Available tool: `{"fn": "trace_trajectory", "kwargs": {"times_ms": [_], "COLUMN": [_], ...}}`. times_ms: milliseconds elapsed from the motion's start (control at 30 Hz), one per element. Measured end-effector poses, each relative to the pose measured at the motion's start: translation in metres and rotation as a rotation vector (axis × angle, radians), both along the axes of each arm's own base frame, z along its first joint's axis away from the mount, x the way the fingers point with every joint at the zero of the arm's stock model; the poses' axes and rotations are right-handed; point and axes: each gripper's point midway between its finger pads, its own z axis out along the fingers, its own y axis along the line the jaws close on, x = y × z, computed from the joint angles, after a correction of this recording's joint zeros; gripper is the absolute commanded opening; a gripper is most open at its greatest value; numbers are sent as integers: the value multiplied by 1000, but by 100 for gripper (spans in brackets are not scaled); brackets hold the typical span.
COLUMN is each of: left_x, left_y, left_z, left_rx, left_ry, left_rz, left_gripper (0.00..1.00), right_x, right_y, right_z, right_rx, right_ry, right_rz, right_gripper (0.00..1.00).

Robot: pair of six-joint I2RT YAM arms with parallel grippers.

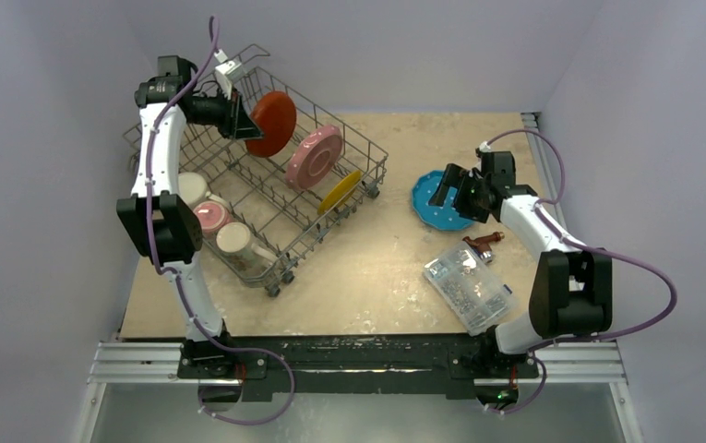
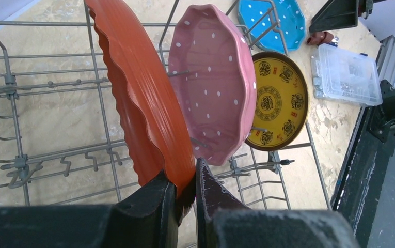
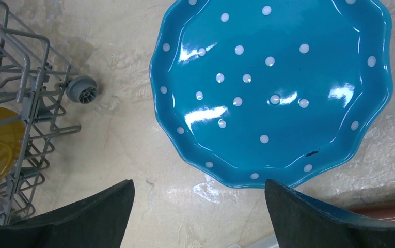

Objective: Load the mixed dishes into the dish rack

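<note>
Left tool (image 2: 185, 201): closed on the lower rim of the red-orange plate (image 2: 143, 103), one finger on each face. The plate stands on edge inside the dish rack (image 1: 326, 224) and rises straight ahead of the tool. To the tool's right stands the pink dotted plate (image 2: 213, 82), upright among the tines and close beside the red-orange one; I cannot tell if they touch. Further right is the yellow plate (image 2: 278, 101) with its dark pattern, also on edge in the rack. Three mugs (image 1: 212, 218) sit at the rack's other end, well behind this tool, next to my left arm.

Right tool (image 3: 200, 206): jaws spread wide, holding nothing, above the counter (image 3: 123, 150). The blue dotted plate (image 3: 272, 88) lies flat on the counter, ahead of the tool and slightly to its right, outside the rack; its near rim falls between the two fingers. A rack wheel (image 3: 81, 90) shows ahead to the tool's left. In the top view, a reddish-brown object (image 1: 483, 245) and a clear box (image 1: 467, 288) lie on the counter behind this tool.
</note>
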Motion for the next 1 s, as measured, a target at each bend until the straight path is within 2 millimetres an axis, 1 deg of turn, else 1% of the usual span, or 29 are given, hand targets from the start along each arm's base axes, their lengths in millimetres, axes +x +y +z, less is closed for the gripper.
{"fn": "trace_trajectory", "kwargs": {"times_ms": [167, 400, 633, 833, 967, 1000], "left_x": [1, 5, 10, 13, 16, 17], "left_y": [-3, -9, -6, -4, -3, -2], "left_z": [-6, -23, -38, -41, -49, -52], "left_rx": [3, 21, 39, 49, 56, 59], "left_ry": [13, 38, 65, 67, 82, 88], "left_rz": [-9, -25, -15, -8, -1, 3], "left_gripper": [0, 0, 0, 0, 0, 2], "right_x": [0, -1, -1, -1, -1, -1], "right_y": [0, 0, 0, 0, 0, 0], "right_z": [0, 0, 0, -2, -2, -2], "right_rx": [0, 1, 0, 0, 0, -1], "right_ry": [2, 3, 4, 7, 7, 7], "right_rz": [0, 1, 1, 1, 1, 1], "right_gripper": [99, 99, 99, 99, 99, 99]}}
